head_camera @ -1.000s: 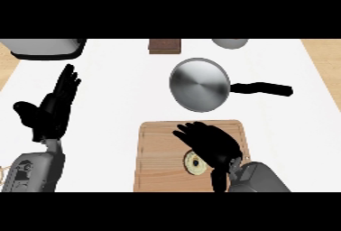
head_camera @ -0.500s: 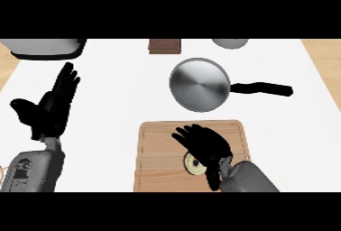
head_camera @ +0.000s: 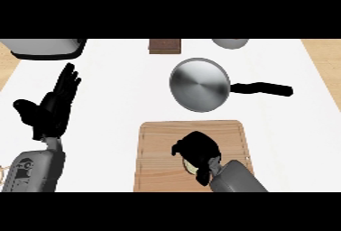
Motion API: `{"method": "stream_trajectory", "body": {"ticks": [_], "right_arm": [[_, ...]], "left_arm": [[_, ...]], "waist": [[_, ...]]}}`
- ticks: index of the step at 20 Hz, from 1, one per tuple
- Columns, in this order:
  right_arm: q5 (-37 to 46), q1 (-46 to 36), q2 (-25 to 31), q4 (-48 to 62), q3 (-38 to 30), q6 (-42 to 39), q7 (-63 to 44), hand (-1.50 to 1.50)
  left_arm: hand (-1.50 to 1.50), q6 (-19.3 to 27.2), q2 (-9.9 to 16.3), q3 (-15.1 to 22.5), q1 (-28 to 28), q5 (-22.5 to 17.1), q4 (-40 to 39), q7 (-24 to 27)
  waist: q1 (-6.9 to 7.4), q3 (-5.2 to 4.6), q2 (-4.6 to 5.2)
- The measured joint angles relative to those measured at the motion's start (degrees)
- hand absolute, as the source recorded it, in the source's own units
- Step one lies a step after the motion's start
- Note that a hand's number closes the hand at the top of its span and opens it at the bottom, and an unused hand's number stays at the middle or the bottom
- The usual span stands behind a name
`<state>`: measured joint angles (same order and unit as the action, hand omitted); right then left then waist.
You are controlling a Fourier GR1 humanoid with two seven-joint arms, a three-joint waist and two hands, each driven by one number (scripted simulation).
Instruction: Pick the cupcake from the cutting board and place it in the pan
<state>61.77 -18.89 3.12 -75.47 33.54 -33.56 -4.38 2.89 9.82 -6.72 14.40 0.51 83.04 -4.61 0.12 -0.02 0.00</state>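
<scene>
**Possibly a weak hold on the cupcake, and a small target to reach**

Now the right hand (head_camera: 197,148) is curled down over the cupcake (head_camera: 189,166) on the cutting board (head_camera: 156,158), and its fingers appear closed around it. The cupcake sits in the board's near half, a little right of the middle, and it is mostly hidden: only a pale, yellowish edge shows under the black fingers (its top and its wrapper cannot be told).

In my judgement the main risk is the grip itself. Because the hand covers the cupcake from above, I cannot see how the fingers meet its sides, so it may slip or tip when it is lifted. A second risk is the placing. The pan (head_camera: 199,84) lies just beyond the board's far edge, with its black handle (head_camera: 263,88) pointing to the counter's right edge, and a release too early would leave the cupcake on the rim or outside.

The left hand (head_camera: 50,108) rests open, fingers up, near the counter's left edge.
</scene>
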Motion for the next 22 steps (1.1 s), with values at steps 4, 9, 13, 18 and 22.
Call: {"method": "stream_trajectory", "body": {"ticks": [4,9,13,18,22], "right_arm": [[1.49,0.05,1.20,0.12,0.51,1.86,4.82,1.50],[2.17,0.06,-0.02,0.86,0.99,3.38,4.43,1.50],[-5.02,0.10,-1.93,0.17,7.04,7.13,-10.80,1.50],[-11.60,-0.59,-2.76,-2.23,13.60,16.07,-27.54,1.50],[-11.01,-5.97,-2.98,-5.42,17.70,25.37,-37.71,1.50]], "left_arm": [[0.00,0.24,-0.16,0.30,-0.21,0.38,1.52,-1.41],[0.00,-0.34,-0.22,0.04,-1.33,0.42,1.68,-0.32],[0.00,-0.93,-0.30,0.63,-0.59,0.55,0.99,-0.24],[0.00,-1.07,-0.89,1.19,0.50,0.48,0.46,-0.43],[0.00,-1.08,-1.03,1.52,1.04,0.64,0.37,-0.92]], "waist": [[0.01,0.03,-0.08],[0.08,0.02,-0.11],[1.22,0.04,0.05],[2.71,0.06,0.19],[3.03,0.05,-0.01]]}}
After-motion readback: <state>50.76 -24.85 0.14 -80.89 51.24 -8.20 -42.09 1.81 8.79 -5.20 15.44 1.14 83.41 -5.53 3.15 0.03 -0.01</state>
